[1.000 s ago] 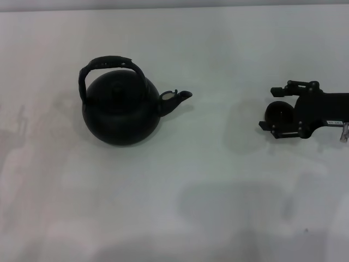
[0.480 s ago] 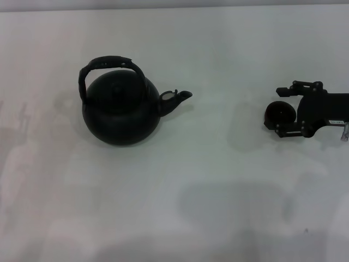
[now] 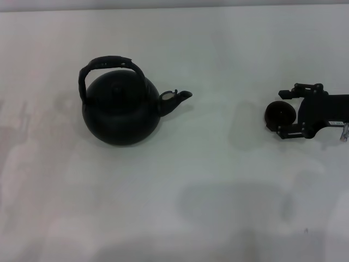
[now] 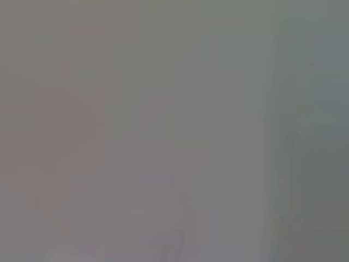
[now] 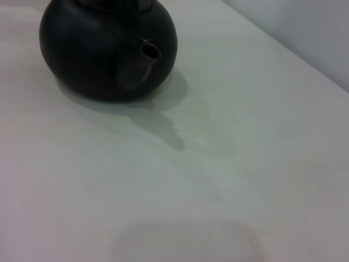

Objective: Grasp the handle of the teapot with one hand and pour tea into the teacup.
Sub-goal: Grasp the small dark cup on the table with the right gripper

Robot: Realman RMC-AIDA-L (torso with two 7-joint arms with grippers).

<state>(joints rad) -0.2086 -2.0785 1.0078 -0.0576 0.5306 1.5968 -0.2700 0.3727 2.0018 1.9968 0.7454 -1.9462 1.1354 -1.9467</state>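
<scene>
At the table's right edge, the right gripper has its fingers apart around the cup; whether they touch it I cannot tell. Well apart to the left stands the pot, handle upright, spout toward the cup. Better to keep the cup upright and set it near the spout. No left gripper shows.

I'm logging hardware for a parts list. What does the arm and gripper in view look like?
Only the right gripper shows, in the head view: matte black, a boxy body with thin linkage fingers, a small pale label on its side and a bit of light cable at the frame's edge. The left arm is not in view.
</scene>
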